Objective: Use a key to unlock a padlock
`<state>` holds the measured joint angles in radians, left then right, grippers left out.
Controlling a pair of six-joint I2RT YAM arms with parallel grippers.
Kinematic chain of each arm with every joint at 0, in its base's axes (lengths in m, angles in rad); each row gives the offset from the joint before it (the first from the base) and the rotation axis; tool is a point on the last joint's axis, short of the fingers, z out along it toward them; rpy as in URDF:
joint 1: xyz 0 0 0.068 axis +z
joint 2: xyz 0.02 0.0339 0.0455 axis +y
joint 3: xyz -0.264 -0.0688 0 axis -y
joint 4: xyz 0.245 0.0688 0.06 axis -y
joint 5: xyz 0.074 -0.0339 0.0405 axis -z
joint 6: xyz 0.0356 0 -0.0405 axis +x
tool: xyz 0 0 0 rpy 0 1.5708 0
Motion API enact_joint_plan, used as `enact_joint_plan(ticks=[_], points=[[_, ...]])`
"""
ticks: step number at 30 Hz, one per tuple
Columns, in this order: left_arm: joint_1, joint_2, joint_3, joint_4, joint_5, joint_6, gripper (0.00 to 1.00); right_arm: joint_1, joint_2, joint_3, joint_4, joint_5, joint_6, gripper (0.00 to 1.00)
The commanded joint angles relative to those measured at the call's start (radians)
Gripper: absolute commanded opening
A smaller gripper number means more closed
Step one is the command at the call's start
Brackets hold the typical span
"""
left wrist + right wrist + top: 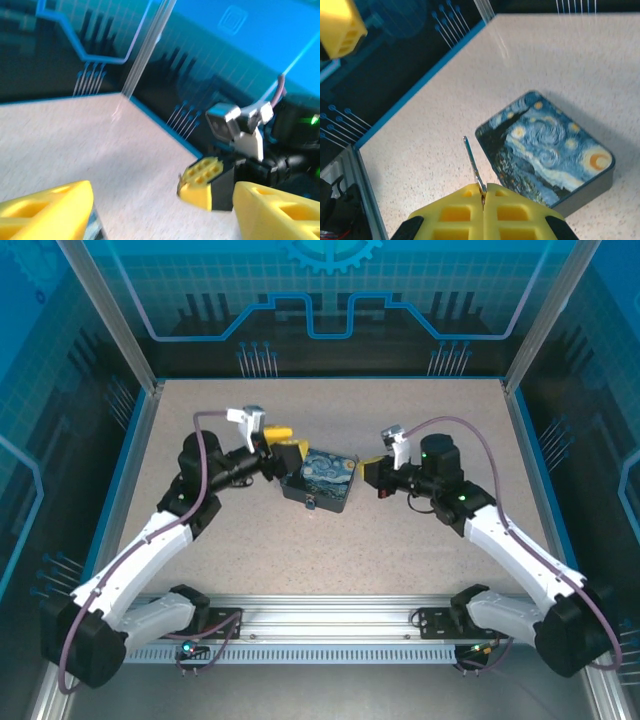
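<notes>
A thin silvery key (472, 162) sticks out forward from my right gripper (483, 192), whose yellow fingers are shut on its end. That gripper (368, 464) hovers just right of the starry-night box (325, 478), key pointing at it. A tiny bluish speck on the box's near face looks like the padlock (311, 505); its shackle is too small to make out. My left gripper (286, 442) stands open at the box's left end, nothing between its fingers. In the left wrist view its fingers (45, 210) are spread wide, with the right gripper (200, 182) ahead.
The box (550, 150) lies flat on the speckled table (400, 540). Blue walls and an aluminium post (140, 350) ring the table. Bare tabletop lies in front of the box and behind it.
</notes>
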<state>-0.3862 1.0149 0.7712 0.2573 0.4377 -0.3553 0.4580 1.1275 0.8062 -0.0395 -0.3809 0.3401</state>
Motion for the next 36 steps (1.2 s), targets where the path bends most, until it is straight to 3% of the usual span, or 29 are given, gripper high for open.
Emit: enact_joint_plan(ticks=[1, 8, 14, 22, 30, 36], points=[[0.001, -0.066, -0.126, -0.12, -0.079, 0.053, 0.79, 0.047, 0.095, -0.009, 0.045, 0.044, 0.06, 0.0], [-0.058, -0.035, -0.329, -0.012, -0.108, 0.045, 0.85, 0.091, 0.353, 0.04, 0.262, 0.014, 0.213, 0.0], [-0.101, 0.124, -0.396, 0.177, -0.137, 0.087, 0.88, 0.091, 0.5, 0.154, 0.273, 0.025, 0.24, 0.0], [-0.133, 0.266, -0.405, 0.234, -0.273, 0.206, 0.87, 0.091, 0.59, 0.243, 0.206, 0.069, 0.265, 0.0], [-0.256, 0.375, -0.376, 0.215, -0.545, 0.263, 0.84, 0.1, 0.634, 0.276, 0.164, 0.113, 0.282, 0.0], [-0.279, 0.458, -0.352, 0.264, -0.595, 0.249, 0.83, 0.102, 0.663, 0.281, 0.159, 0.115, 0.293, 0.0]])
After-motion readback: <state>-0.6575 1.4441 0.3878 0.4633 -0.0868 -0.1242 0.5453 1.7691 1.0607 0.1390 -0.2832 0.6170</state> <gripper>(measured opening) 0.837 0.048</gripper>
